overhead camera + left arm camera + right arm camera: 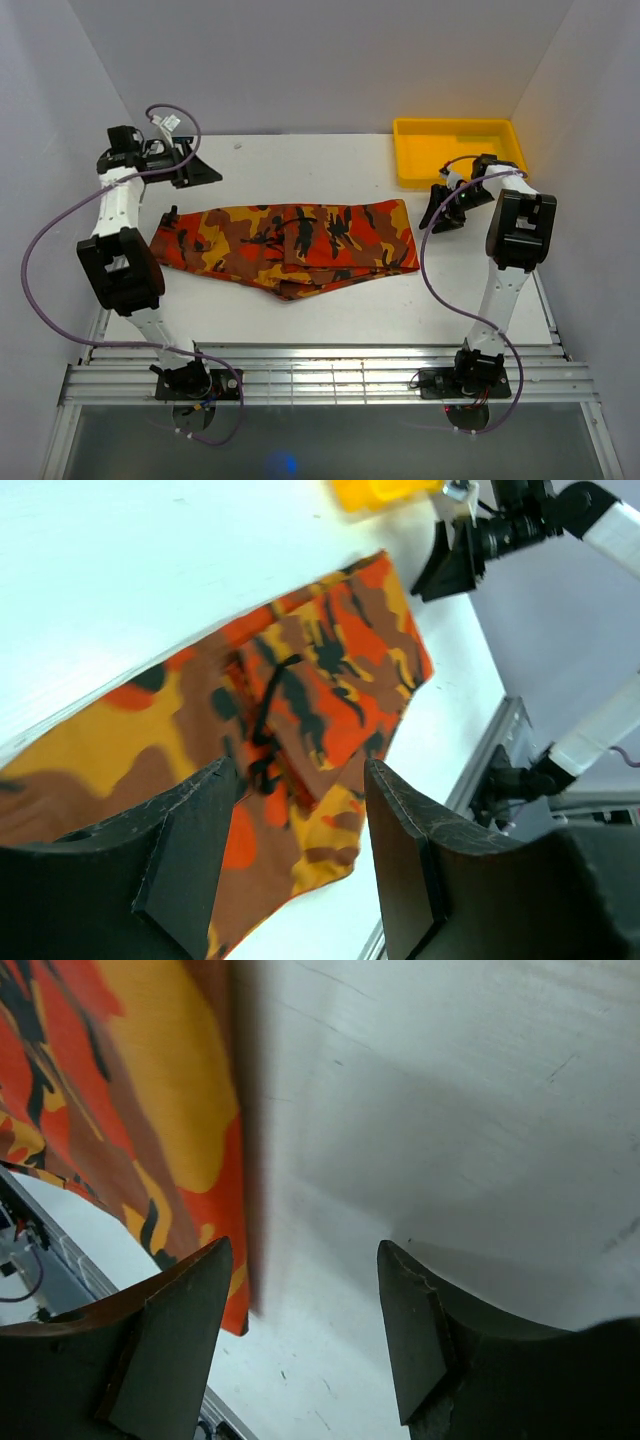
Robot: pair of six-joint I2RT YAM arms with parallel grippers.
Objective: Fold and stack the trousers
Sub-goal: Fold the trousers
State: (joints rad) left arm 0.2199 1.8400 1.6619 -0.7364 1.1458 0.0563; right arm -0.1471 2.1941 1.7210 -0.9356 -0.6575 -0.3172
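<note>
The camouflage trousers [300, 245] lie flat across the middle of the white table, folded lengthwise, waist end at the right. My left gripper [203, 172] hangs behind their left part, open and empty. In the left wrist view the trousers [320, 680] spread below the left gripper [300, 770], clear of its fingers. My right gripper [437, 215] stands just right of the waist end, open and holding nothing. In the right wrist view the right gripper [303, 1250] is over bare table, and the trousers' edge [130, 1110] lies beside its left finger.
A yellow plastic tray [455, 124] stands at the back right, just behind the right arm. White walls close in both sides and the back. Metal rails [330, 380] run along the near table edge between the arm bases.
</note>
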